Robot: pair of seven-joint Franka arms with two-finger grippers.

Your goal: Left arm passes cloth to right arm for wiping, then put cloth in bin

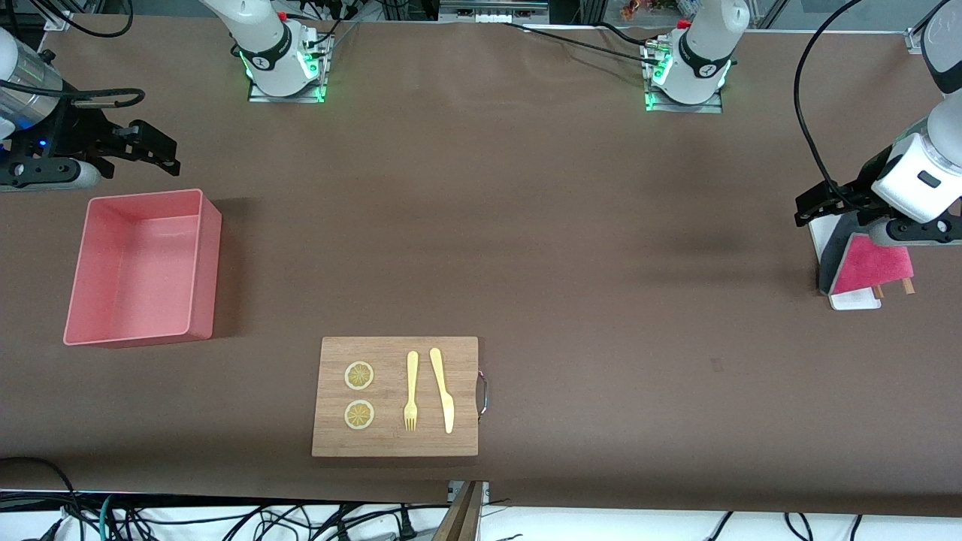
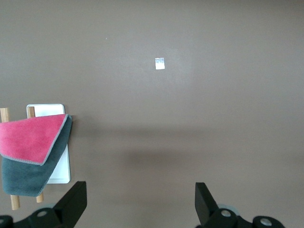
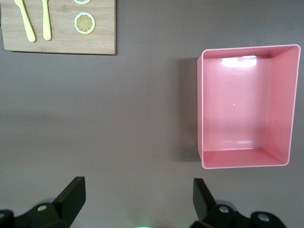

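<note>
Small floppy cloth point(image 1: 872, 264), magenta-pink on one face and grey on the other, lay draped over a narrow white tray point(image 1: 854, 300) and two thin wooden sticks point(image 1: 908, 285), well apart from the wooden cutting board point(image 1: 396, 397), toward the left arm's end of the table. Pink face folded over grey in the left wrist view point(image 2: 29, 154). Not yet lifted.

Left arm's black two-finger gripper point(image 1: 815, 204) hovered just beside the cloth, fingers spread wide, nothing between them. Right arm's black two-finger gripper point(image 1: 146, 146) waited over bare table next to the salmon-pink rectangular plastic bin point(image 1: 210, 259), toward the right arm's end from the board; fingers likewise apart and empty. Bin held nothing.

Board carried two lemon slices point(image 1: 359, 394), a yellow fork point(image 1: 411, 391) and a yellow knife point(image 1: 443, 389).

Judged light, soft, limp: likely to sag and unfold once raised. Best pinched at a free corner or the doubled fold edge overhanging the tray, clear of sticks and tray rim. Enough cloth should hang loose for the second gripper at handover.
</note>
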